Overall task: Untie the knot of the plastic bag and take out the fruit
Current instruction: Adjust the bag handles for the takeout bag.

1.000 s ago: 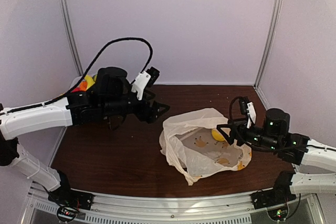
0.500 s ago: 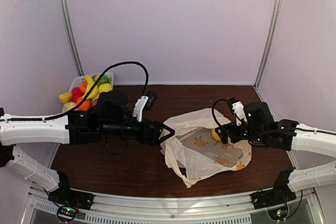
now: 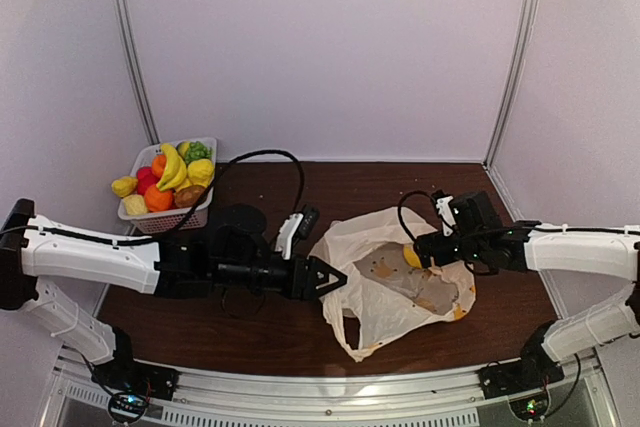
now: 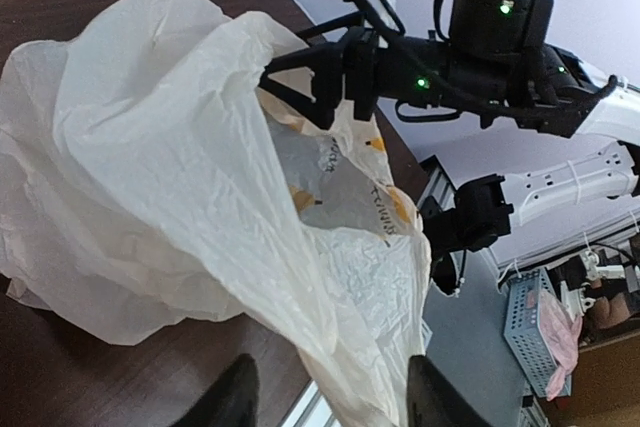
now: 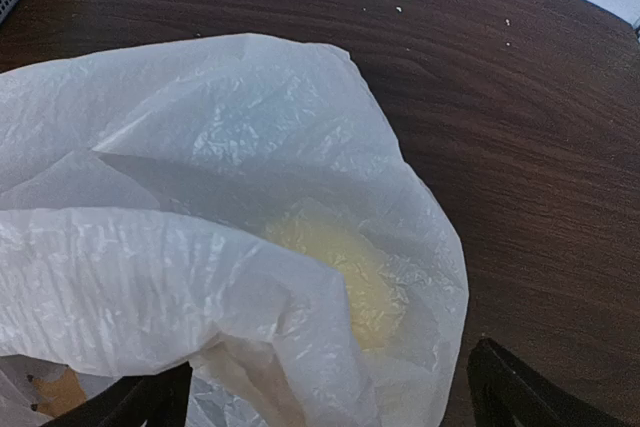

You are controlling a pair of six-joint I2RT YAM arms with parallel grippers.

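Top cam: bag (image 3: 395,297) is lying crumpled on table (image 3: 250,332), right of centre, mouth gaping up and toward the front. L claw (image 3: 338,275) is reaching in low from the left, tips just at bag's left rim. R claw (image 3: 424,247) is hanging over bag's far-right side, just beside a yellow fruit (image 3: 411,256) sitting inside the bag. Basket (image 3: 170,217) w/ mixed toy fruit is sitting at the far-left corner, well apart from bag.

L wrist cam: L claw's fingers (image 4: 235,402) are standing partly apart, a fold of bag (image 4: 160,147) running down between them; not pinching it. R claw (image 4: 290,97) is facing in from across the bag, jaws spread wide over the mouth.

R wrist cam: R claw's fingers (image 5: 520,392) are showing at both bottom corners, wide apart, gripping nothing. Bag (image 5: 200,147) is bulging up ahead of them. Fruit (image 5: 335,272) is lying inside, a pale yellow lump under the film, near bag's right edge.
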